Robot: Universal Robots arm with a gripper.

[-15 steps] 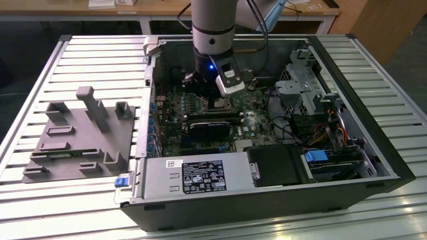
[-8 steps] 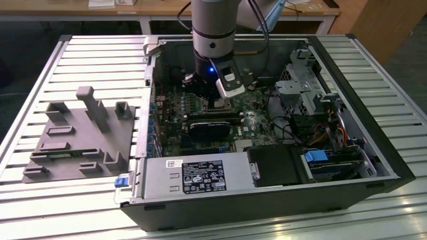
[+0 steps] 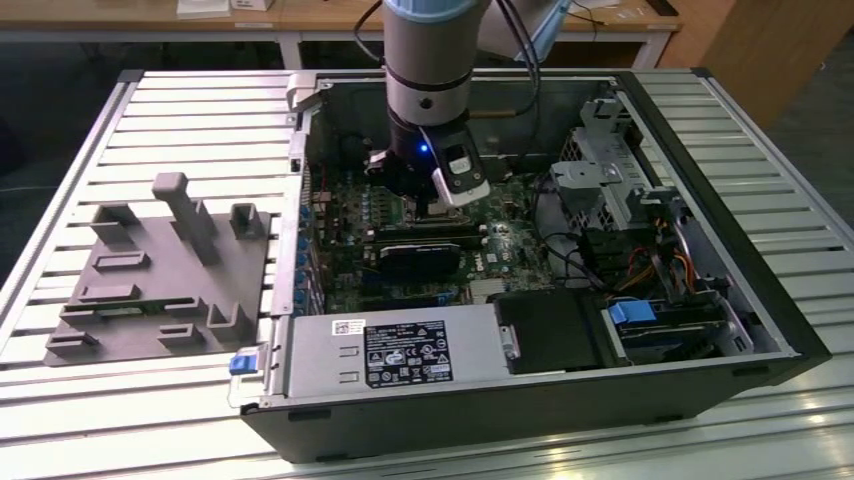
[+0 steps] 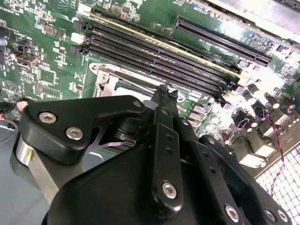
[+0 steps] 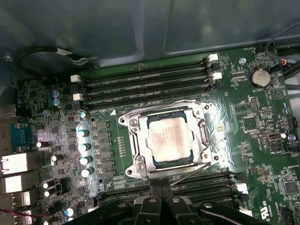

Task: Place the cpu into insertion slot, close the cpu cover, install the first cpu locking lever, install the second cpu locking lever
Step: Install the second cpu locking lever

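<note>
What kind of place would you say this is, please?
Probably a robotics lab or test bench: an open PC case on a slatted metal table, a grey fixture beside it, wooden desks behind.

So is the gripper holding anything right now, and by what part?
Nothing seems held: the gripper looks shut and empty, near the cpu cover, with the cpu already seated.

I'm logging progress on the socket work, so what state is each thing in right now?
cpu: seated flat in the insertion slot.
cpu cover: closed down around the chip.
memory slots: mostly empty, with a module in one.
gripper: low over the motherboard, beside the socket; holds nothing that I can see.
computer case: lying on its side, side panel off.
</note>
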